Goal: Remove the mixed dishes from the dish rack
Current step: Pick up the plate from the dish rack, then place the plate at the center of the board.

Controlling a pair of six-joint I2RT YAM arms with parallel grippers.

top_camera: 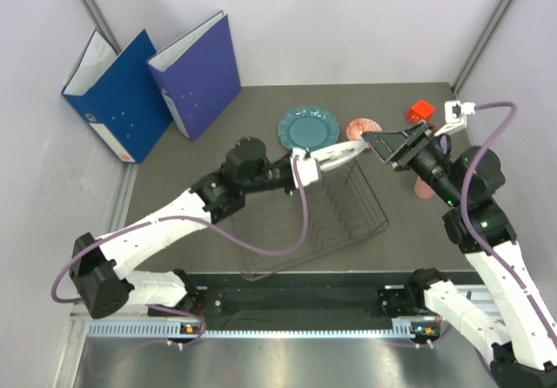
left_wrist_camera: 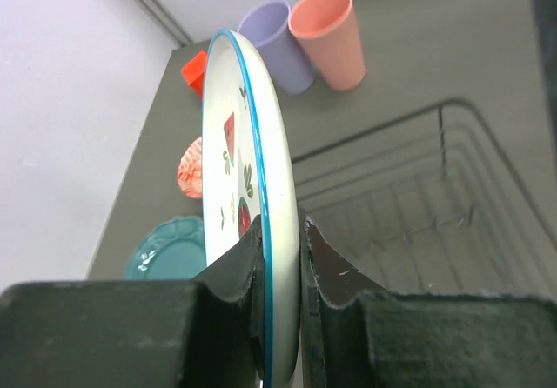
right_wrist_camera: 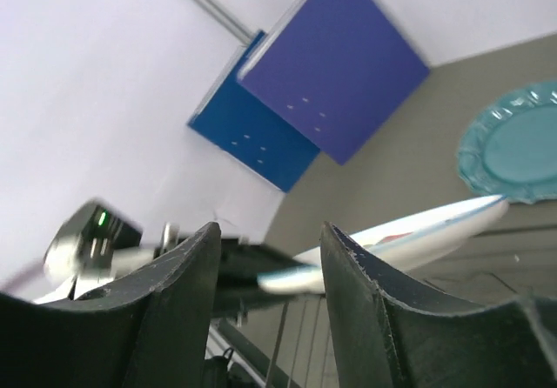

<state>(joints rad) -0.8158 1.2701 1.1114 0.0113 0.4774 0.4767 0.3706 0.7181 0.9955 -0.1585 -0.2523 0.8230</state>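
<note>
The left gripper (left_wrist_camera: 280, 231) clamps the white plate (left_wrist_camera: 248, 144) above the rack (left_wrist_camera: 452, 197). The right gripper (right_wrist_camera: 270, 231) hangs spread just beside it. Beyond sit the teal plate (top_camera: 308, 129), bowl (top_camera: 359, 129), lavender cup (left_wrist_camera: 278, 44) and pink cup (left_wrist_camera: 329, 36).

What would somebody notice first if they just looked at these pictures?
Probably the white plate with red-green marks, pinched on edge in the left claw by the far side of the dark wire dish rack. Next, the two blue binders standing at the back left, and the teal plate flat on the table behind the rack.
</note>
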